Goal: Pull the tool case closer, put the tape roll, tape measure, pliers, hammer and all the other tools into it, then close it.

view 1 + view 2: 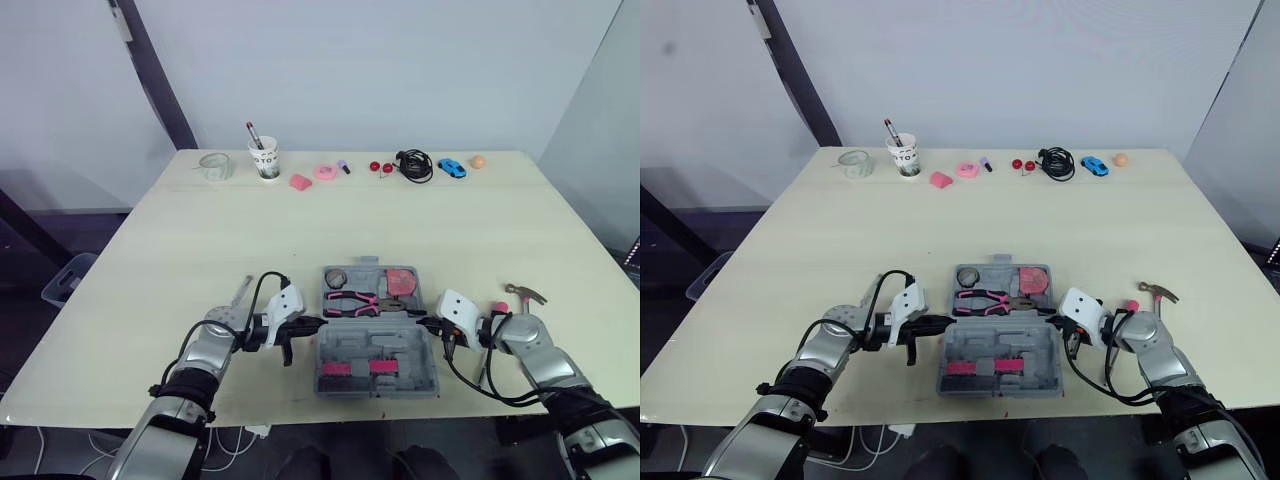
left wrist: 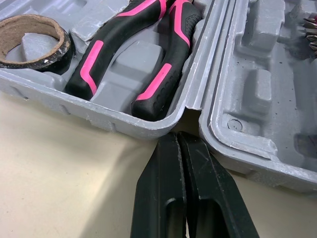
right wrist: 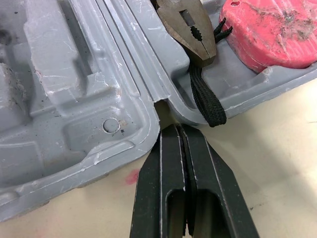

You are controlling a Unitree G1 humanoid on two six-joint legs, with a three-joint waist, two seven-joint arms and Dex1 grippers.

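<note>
The tool case [image 1: 400, 352] sits open and flat near the front edge of the bench [image 1: 200, 240], right between my two arms, so I'd say the pulling-in part is basically done. The far half has the tape roll [image 2: 29, 21], the pliers [image 1: 352, 300] and the red tape measure [image 1: 401, 280] seated in their moulded slots.

The left end effector [image 2: 177, 141] has its fingers pressed together, tips poking into the hinge notch on that side. The right end effector [image 3: 179, 130] is pinched together on nothing too, at the opposite notch. My guess is that bracing both hinge ends keeps the case from skating around.

The hammer [image 1: 522, 294] lies out on the bench beside my right arm, so the lid isn't ready to close yet.
</note>
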